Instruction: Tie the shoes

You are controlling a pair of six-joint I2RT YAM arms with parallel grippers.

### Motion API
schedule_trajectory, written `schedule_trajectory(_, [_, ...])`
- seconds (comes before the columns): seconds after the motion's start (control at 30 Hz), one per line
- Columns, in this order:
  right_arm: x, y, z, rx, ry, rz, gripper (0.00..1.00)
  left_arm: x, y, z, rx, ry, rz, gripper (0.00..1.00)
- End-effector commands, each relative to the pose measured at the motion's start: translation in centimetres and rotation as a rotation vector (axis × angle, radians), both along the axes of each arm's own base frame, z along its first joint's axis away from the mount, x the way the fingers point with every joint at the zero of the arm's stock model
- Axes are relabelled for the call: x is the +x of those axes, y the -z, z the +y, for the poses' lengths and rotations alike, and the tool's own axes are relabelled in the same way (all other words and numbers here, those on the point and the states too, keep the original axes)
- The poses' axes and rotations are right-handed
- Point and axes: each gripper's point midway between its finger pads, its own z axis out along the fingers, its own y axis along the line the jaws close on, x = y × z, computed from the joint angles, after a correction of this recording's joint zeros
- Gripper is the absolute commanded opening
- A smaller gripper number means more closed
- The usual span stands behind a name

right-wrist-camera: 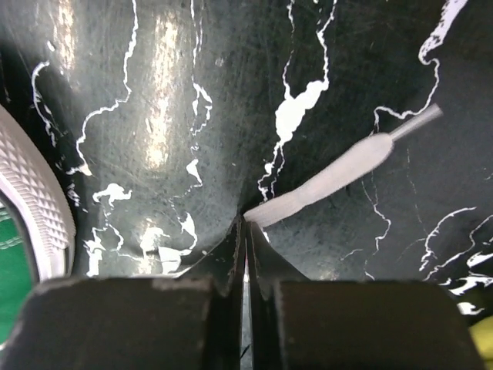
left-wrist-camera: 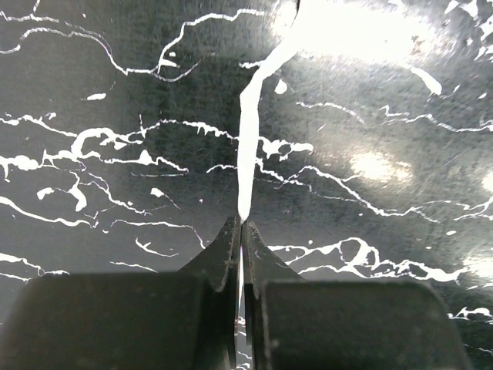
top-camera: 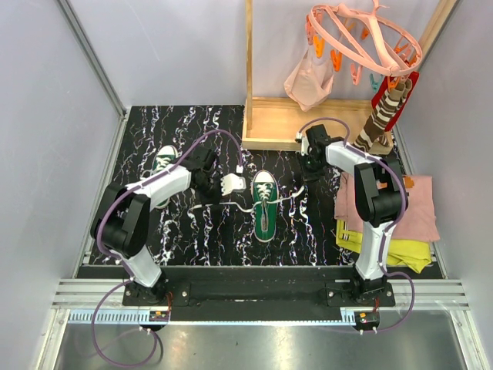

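Note:
One green sneaker (top-camera: pixel 265 206) lies in the middle of the black marbled mat, with its white toe cap away from the arms. The second sneaker (top-camera: pixel 163 161) lies at the back left, partly hidden by my left arm. My left gripper (top-camera: pixel 231 184) is just left of the middle shoe. It is shut on a white lace (left-wrist-camera: pixel 248 139) that runs away from its fingertips (left-wrist-camera: pixel 231 235). My right gripper (top-camera: pixel 311 171) is to the right of that shoe. It is shut on the other lace (right-wrist-camera: pixel 339 173), whose free tip (right-wrist-camera: pixel 420 121) lies on the mat. The shoe's white sole (right-wrist-camera: pixel 35 204) shows at the left edge of the right wrist view.
A wooden frame (top-camera: pixel 277 123) stands at the back with a pink clip hanger (top-camera: pixel 362 38) and a hanging cloth (top-camera: pixel 310 81). Folded pink and yellow cloths (top-camera: pixel 400 212) lie at the right. Grey walls close in both sides.

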Motion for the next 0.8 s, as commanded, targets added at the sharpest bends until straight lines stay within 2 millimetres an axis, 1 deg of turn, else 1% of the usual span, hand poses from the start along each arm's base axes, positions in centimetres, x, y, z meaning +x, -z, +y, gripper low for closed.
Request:
schedule_trajectory(0.0, [-0.3,-1.0,0.0,-0.026,-0.046,-0.035,0.0,0.6,-3.4,-2.0,-0.105,-0.011,-0.049,0.0])
schedule_trajectory(0.03, [0.2,-2.7,0.2,-0.01,-0.059,-0.074,0.0,0.6,-3.6,-2.1,-0.114,-0.013,-0.049,0.0])
schedule_trajectory(0.07, [0.3,-3.6,0.3,-0.002,-0.081,-0.099,0.0,0.4,-3.8,-2.2,-0.124,-0.018,-0.046,0.0])
schedule_trajectory(0.1, [0.4,-4.7,1.0,0.04,-0.106,-0.12,0.0,0.2,-4.5,-2.5,-0.148,-0.012,-0.052,0.0])
schedule_trajectory(0.13, [0.6,-6.9,1.5,0.068,-0.128,-0.174,0.0,0.0,-4.9,-2.5,-0.161,-0.01,-0.055,0.0])
schedule_trajectory(0.17, [0.7,-7.9,1.8,0.089,-0.143,-0.201,0.0,-0.2,-5.2,-2.7,-0.176,-0.003,-0.061,0.0])
schedule_trajectory(0.2, [0.5,-9.0,2.7,0.137,-0.175,-0.218,0.0,-0.5,-6.4,-3.1,-0.215,0.014,-0.088,0.0])
schedule_trajectory(0.23, [0.8,-10.9,3.1,0.165,-0.19,-0.267,0.0,-0.9,-6.4,-3.0,-0.225,0.018,-0.09,0.0])
schedule_trajectory(0.27, [0.8,-11.8,3.6,0.191,-0.204,-0.288,0.0,-1.1,-6.9,-3.1,-0.241,0.025,-0.106,0.0])
schedule_trajectory(0.3, [0.5,-12.8,4.5,0.243,-0.236,-0.301,0.0,-1.1,-8.1,-3.4,-0.27,0.036,-0.142,0.0])
schedule_trajectory(0.33, [0.9,-14.2,5.0,0.274,-0.251,-0.337,0.0,-1.5,-8.0,-3.3,-0.273,0.042,-0.149,0.0])
schedule_trajectory(0.37, [0.9,-15.0,5.5,0.302,-0.257,-0.348,0.0,-1.7,-8.9,-3.3,-0.287,0.052,-0.181,0.0])
schedule_trajectory(0.4, [0.6,-15.9,6.4,0.357,-0.285,-0.351,0.0,-1.7,-9.2,-3.4,-0.298,0.058,-0.202,0.0])
schedule_trajectory(0.43, [1.0,-17.2,7.1,0.392,-0.304,-0.374,0.0,-2.1,-9.1,-3.3,-0.3,0.065,-0.21,0.0])
schedule_trajectory(0.47, [1.1,-17.8,7.8,0.426,-0.31,-0.373,0.0,-2.3,-9.8,-3.2,-0.312,0.076,-0.242,0.0])
schedule_trajectory(0.5, [0.6,-18.5,9.0,0.474,-0.344,-0.367,0.0,-2.7,-10.2,-3.4,-0.328,0.096,-0.26,0.0])
schedule_trajectory(0.53, [0.9,-19.3,10.0,0.503,-0.367,-0.38,0.0,-2.8,-10.3,-3.4,-0.333,0.117,-0.281,0.0])
schedule_trajectory(0.57, [0.7,-19.6,11.0,0.524,-0.389,-0.377,0.0,-3.8,-10.1,-3.3,-0.336,0.137,-0.292,0.0])
schedule_trajectory(0.6, [-0.1,-19.8,12.9,0.556,-0.442,-0.367,0.0,-4.0,-10.1,-3.5,-0.343,0.153,-0.306,0.0])
schedule_trajectory(0.63, [-0.1,-19.9,14.2,0.573,-0.473,-0.368,0.0,-4.4,-9.9,-3.5,-0.342,0.174,-0.318,0.0])
schedule_trajectory(0.67, [-0.4,-19.9,15.3,0.589,-0.499,-0.358,0.0,-5.3,-9.6,-3.7,-0.346,0.198,-0.324,0.0])
schedule_trajectory(0.7, [-0.7,-19.2,16.4,0.61,-0.524,-0.329,0.0,-5.6,-9.3,-3.7,-0.339,0.206,-0.329,0.0])
schedule_trajectory(0.73, [-1.4,-19.9,18.2,0.63,-0.569,-0.331,0.0,-5.9,-9.3,-3.8,-0.342,0.216,-0.336,0.0])
schedule_trajectory(0.77, [-1.7,-19.9,19.1,0.642,-0.586,-0.321,0.0,-6.2,-9.9,-4.1,-0.354,0.23,-0.362,0.0])
